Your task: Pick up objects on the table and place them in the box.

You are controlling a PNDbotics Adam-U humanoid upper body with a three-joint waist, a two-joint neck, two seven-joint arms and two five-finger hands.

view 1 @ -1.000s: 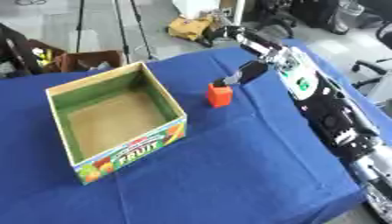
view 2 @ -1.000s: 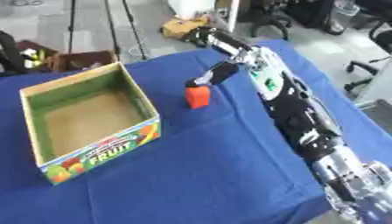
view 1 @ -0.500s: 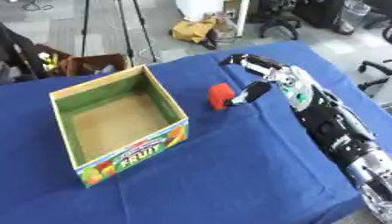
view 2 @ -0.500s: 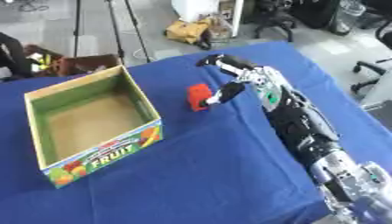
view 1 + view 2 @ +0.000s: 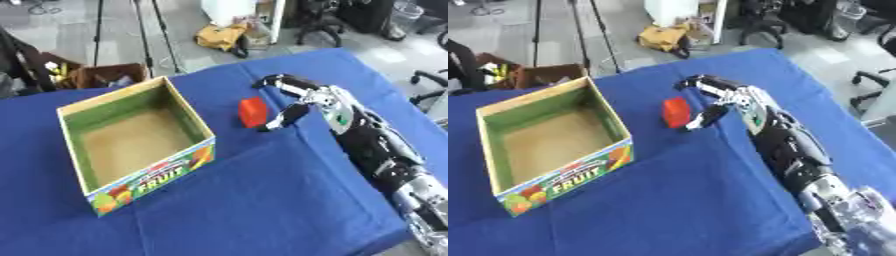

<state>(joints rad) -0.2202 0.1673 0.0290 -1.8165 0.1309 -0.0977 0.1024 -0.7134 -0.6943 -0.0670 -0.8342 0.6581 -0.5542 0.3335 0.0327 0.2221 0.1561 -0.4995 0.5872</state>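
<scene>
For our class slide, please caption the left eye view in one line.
The right robot hand reaches open toward a red object beside the open fruit box on the blue table.

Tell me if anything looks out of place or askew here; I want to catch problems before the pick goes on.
Nothing stands out. The fruit box sits upright and open on the blue table, its inside bare. The red object stands just right of it, with the right hand open close by it; whether it touches yet is unclear.

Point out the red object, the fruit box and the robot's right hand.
red object (image 5: 252, 112), left eye view, middle of its front face.
fruit box (image 5: 157, 175), left eye view, printed front wall.
right hand (image 5: 296, 100), left eye view, on the palm beside the red object.
</scene>
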